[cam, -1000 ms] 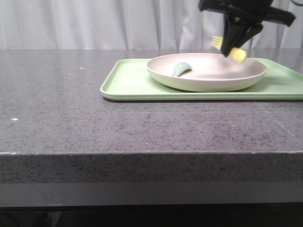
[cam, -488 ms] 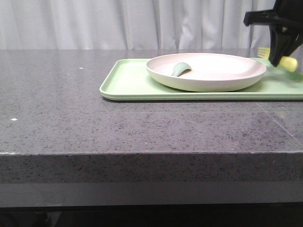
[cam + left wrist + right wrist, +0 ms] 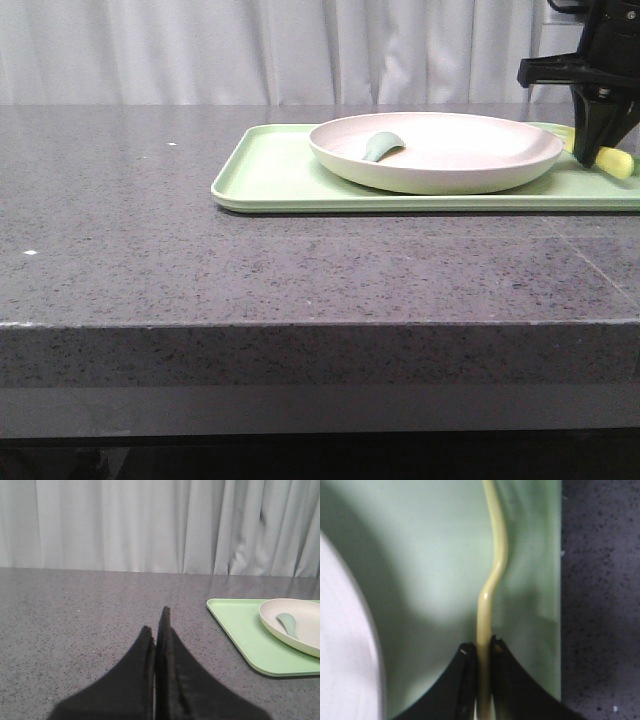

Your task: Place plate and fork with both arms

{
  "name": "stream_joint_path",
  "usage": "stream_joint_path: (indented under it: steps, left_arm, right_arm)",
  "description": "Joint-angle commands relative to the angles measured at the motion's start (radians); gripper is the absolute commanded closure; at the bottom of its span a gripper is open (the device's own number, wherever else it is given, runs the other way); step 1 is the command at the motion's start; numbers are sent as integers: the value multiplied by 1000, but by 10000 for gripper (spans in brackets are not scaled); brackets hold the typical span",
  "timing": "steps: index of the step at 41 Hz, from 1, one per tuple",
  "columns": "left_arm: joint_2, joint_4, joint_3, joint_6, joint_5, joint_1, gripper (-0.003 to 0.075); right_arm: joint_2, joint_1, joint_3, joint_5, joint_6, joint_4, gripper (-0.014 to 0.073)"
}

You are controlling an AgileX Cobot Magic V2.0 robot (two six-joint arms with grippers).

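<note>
At the far right of the bench (image 3: 300, 270), we see the right claw (image 3: 597, 150) reaching down over the right end of the tray (image 3: 270, 170), its fingers (image 3: 465, 680) pinched tight on the handle of the fork (image 3: 492, 575). In the right wrist view the yellow handle runs straight out from between the two black fingers, bends once, and carries on across the green tray floor; the tines are out of that picture. In the front view the fork (image 3: 615, 160) shows as a short yellow piece poking out on either side of the claw, low over the tray and just right of the plate (image 3: 470, 160). We cannot tell whether it touches the tray.

The plate sits on the tray, filling much of its middle. In it, near its left side, lies a grey-green spoon piece (image 3: 380, 146). In the right wrist view the plate's pale rim (image 3: 345, 630) curves close beside the fork, with a strip of tray between them.

The left claw (image 3: 156, 645) is well apart from all this, over bare bench to the left of the tray. Its fingers are pressed together with nothing between them. From its own camera we see the tray's near left corner (image 3: 235, 625) and the plate (image 3: 300, 630) with the spoon piece (image 3: 287, 622). A white curtain (image 3: 250, 50) hangs behind the bench.
</note>
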Motion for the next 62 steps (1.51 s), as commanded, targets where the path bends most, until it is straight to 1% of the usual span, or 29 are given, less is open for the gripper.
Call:
stream_joint_path:
  steps: [1, 9, 11, 19, 23, 29, 31, 34, 36, 37, 42, 46, 57, 62]
  left_arm:
    - [15, -3, -24, -12, -74, 1, 738]
    - [15, -3, -24, -12, -74, 1, 738]
    - [15, -3, -24, -12, -74, 1, 738]
    - [15, -3, -24, -12, -74, 1, 738]
    - [15, -3, -24, -12, -74, 1, 738]
    - [15, -3, -24, -12, -74, 1, 738]
    - [15, -3, -24, -12, -74, 1, 738]
    - [15, -3, -24, -12, -74, 1, 738]
    - [15, -3, -24, -12, -74, 1, 738]
    - [15, -3, -24, -12, -74, 1, 738]
    - [15, -3, -24, -12, -74, 1, 738]
    - [15, -3, -24, -12, -74, 1, 738]
    - [15, -3, -24, -12, -74, 1, 738]
    - [15, -3, -24, -12, -74, 1, 738]
  right_arm:
    - [-56, -11, -35, -10, -12, -14, 392]
    - [-80, -11, -35, -11, -13, -8, 242]
    - [-95, -11, -38, -11, -13, -8, 230]
    - [-194, -9, -40, -10, -31, -6, 238]
    - [-249, -9, -40, -11, -40, 12, 326]
    - [-319, 3, -38, -13, -79, 47, 554]
    - [-338, 15, -36, -14, -94, 48, 618]
    - [-370, 37, -23, -21, -101, 48, 687]
    - [-402, 54, 2, -36, -101, 47, 717]
    - [-424, 60, 16, -46, -104, 46, 711]
    - [-545, 77, 140, -119, -108, 45, 713]
    - [-669, 77, 292, -197, -108, 43, 713]
    - [-1056, 77, 725, -480, -110, 28, 713]
    - [-1205, 77, 884, -603, -110, 26, 713]
